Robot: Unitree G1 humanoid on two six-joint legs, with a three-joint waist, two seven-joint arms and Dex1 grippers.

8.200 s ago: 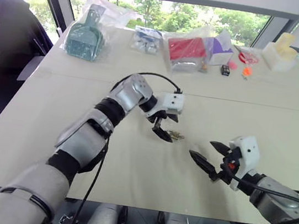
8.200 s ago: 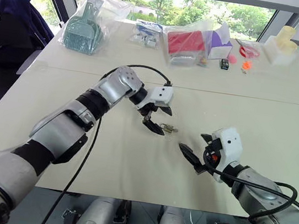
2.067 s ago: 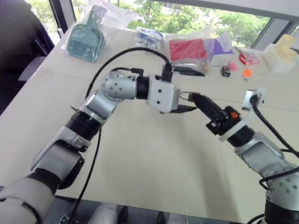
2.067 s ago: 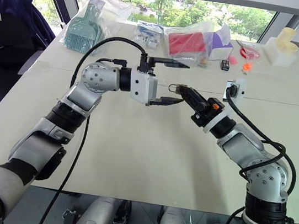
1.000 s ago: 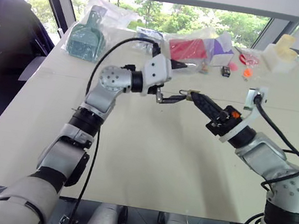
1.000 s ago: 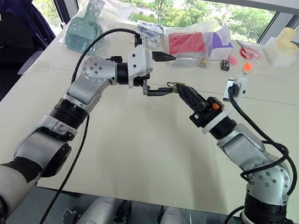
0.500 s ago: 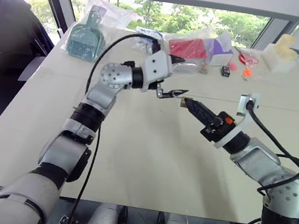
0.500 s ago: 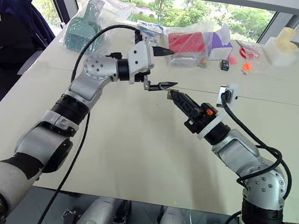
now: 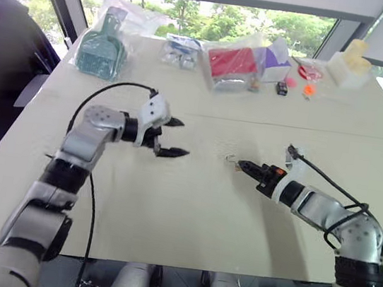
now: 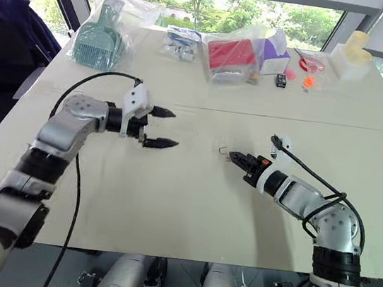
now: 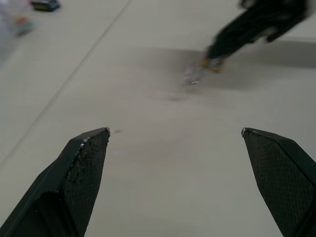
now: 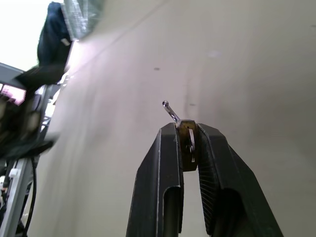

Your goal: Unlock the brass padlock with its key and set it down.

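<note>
Left arm raised, right arm lowered, apart; brass padlock (image 12: 187,143) pinched in R gripper (image 12: 187,136).

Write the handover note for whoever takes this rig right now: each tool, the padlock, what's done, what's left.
Left tool: open, empty, over the table, well apart from the lock.
Right tool: shut on the brass padlock, held at its tips just above the table near the middle.
Padlock: the silver shackle sticks out past the fingertips, swung open at one end, so it looks unlocked. I cannot make out the key.
Done: unlocking, apparently.
Left: lower the padlock onto the table, open the right tool and back it off.
</note>
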